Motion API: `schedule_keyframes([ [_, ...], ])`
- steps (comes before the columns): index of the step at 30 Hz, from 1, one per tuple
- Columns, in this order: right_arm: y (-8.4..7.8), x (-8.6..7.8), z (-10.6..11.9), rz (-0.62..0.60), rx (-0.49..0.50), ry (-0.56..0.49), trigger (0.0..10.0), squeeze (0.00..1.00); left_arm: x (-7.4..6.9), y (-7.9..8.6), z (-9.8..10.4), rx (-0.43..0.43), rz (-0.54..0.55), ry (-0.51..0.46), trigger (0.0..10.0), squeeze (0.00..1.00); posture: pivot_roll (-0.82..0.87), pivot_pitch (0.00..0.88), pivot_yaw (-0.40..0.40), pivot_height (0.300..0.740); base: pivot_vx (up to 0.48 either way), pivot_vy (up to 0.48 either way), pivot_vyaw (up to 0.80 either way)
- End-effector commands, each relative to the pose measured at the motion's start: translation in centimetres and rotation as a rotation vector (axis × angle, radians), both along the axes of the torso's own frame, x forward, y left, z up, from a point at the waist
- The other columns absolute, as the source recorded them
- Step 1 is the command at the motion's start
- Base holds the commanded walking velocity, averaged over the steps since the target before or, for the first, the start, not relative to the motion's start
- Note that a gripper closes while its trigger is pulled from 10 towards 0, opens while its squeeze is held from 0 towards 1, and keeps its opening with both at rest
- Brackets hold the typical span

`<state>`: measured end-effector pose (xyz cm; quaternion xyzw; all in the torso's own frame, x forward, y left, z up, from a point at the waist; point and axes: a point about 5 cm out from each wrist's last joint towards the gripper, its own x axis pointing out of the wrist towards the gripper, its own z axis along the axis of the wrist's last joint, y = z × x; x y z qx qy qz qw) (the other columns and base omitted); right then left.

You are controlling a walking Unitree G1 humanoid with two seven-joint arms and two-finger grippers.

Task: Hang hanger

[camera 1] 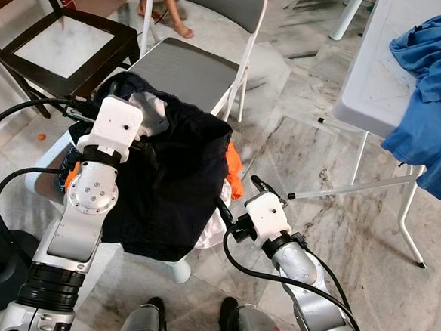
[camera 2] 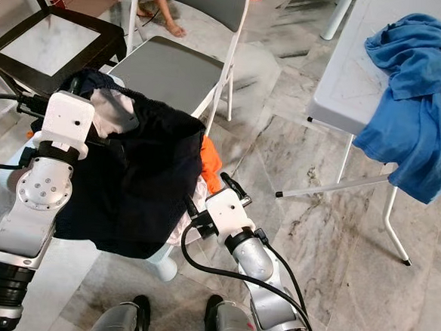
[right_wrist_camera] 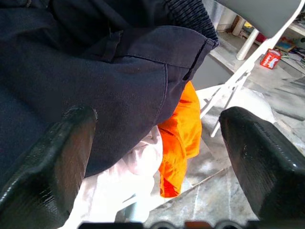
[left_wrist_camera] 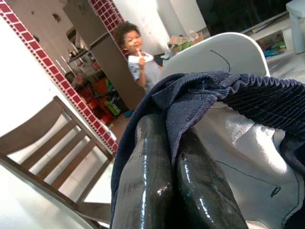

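On a grey marble floor [camera 1: 333, 173], a folding chair [camera 1: 202, 54] is standing ahead and a dark wooden chair [camera 1: 58, 44] at the left. At the right a white table [camera 1: 386, 71] is carrying blue cloth [camera 1: 433, 97]. The left gripper [left_wrist_camera: 178, 176], fingers together, is pinching dark shorts [camera 1: 170, 185] and holding them over orange cloth [camera 1: 235, 170]. The right gripper [right_wrist_camera: 157, 157] is waiting just below with fingers apart. I cannot make out a hanger. A person [left_wrist_camera: 138, 55] is standing in the room behind.

Soft, even daylight fills the room and the head views are sharp. The marble floor [camera 1: 319, 165] shines faintly. Close up, the left claw's fingers [left_wrist_camera: 147, 191] carry streaks of glare, slightly blurred.
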<state>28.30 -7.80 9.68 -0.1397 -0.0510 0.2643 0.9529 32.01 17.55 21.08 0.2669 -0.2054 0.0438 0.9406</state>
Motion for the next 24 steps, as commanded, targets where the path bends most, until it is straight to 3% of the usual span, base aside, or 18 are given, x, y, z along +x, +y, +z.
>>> schedule_keyframes([
  [1, -0.1, -0.2, -0.5, 0.001, -0.008, 0.011, 10.0, 0.00, -0.1, -0.3, -0.3, 0.011, -0.016, -0.011, 0.0, 0.00, 0.01, 0.255, -0.037, 0.740, 0.000, 0.000, 0.00],
  [7, 0.0, -0.3, -0.6, 0.005, -0.009, 0.015, 10.0, 0.00, 0.4, 0.1, -5.6, -0.142, -0.033, 0.315, 0.0, 0.00, 0.00, 0.256, -0.037, 0.740, 0.000, 0.000, 0.00],
  [9, -0.1, -0.4, -0.6, 0.005, -0.011, 0.018, 10.0, 0.00, 0.1, 0.9, -8.0, -0.264, 0.005, 0.441, 0.0, 0.00, 0.00, 0.259, -0.036, 0.740, 0.000, 0.000, 0.00],
  [13, -0.2, -0.4, -0.7, 0.003, -0.013, 0.020, 10.0, 0.00, -0.2, 1.3, -9.4, -0.347, 0.032, 0.525, 0.0, 0.00, 0.00, 0.263, -0.041, 0.740, 0.000, 0.000, 0.00],
  [14, -0.3, -0.5, -0.7, 0.002, -0.014, 0.021, 10.0, 0.00, -0.5, 1.5, -10.0, -0.440, 0.061, 0.577, 0.2, 0.00, 0.00, 0.264, -0.041, 0.740, 0.000, 0.000, 0.00],
  [16, -0.4, -0.4, -0.8, 0.002, -0.016, 0.023, 10.0, 0.00, -0.6, 1.5, -9.9, -0.460, 0.065, 0.597, 2.8, 0.00, 0.00, 0.264, -0.041, 0.740, 0.000, 0.000, 0.00],
  [17, -0.5, -0.5, -0.8, 0.000, -0.017, 0.025, 10.0, 0.00, -0.8, 1.4, -9.6, -0.452, 0.063, 0.598, 6.9, 0.00, 0.00, 0.266, -0.042, 0.740, 0.000, 0.000, 0.00],
  [18, -0.5, -0.5, -0.9, 0.000, -0.017, 0.026, 10.0, 0.00, -0.9, 1.2, -9.3, -0.446, 0.057, 0.597, 8.4, 0.00, 0.00, 0.267, -0.042, 0.740, 0.000, 0.000, 0.00],
  [19, -0.5, -0.5, -0.9, 0.000, -0.017, 0.026, 10.0, 0.00, -0.9, 1.2, -9.3, -0.446, 0.057, 0.597, 8.4, 0.00, 0.00, 0.267, -0.042, 0.740, 0.000, 0.000, 0.00],
  [21, -0.4, -0.5, -0.9, 0.000, -0.017, 0.027, 10.0, 0.00, -1.2, 0.9, -8.9, -0.446, 0.049, 0.597, 10.0, 0.00, 0.00, 0.267, -0.042, 0.740, 0.000, 0.000, 0.00],
  [24, -0.3, -0.5, -0.9, 0.004, -0.015, 0.029, 10.0, 0.00, -1.5, 0.2, -8.2, -0.449, 0.025, 0.586, 10.0, 0.00, 0.01, 0.268, -0.041, 0.740, 0.000, 0.000, 0.00],
])
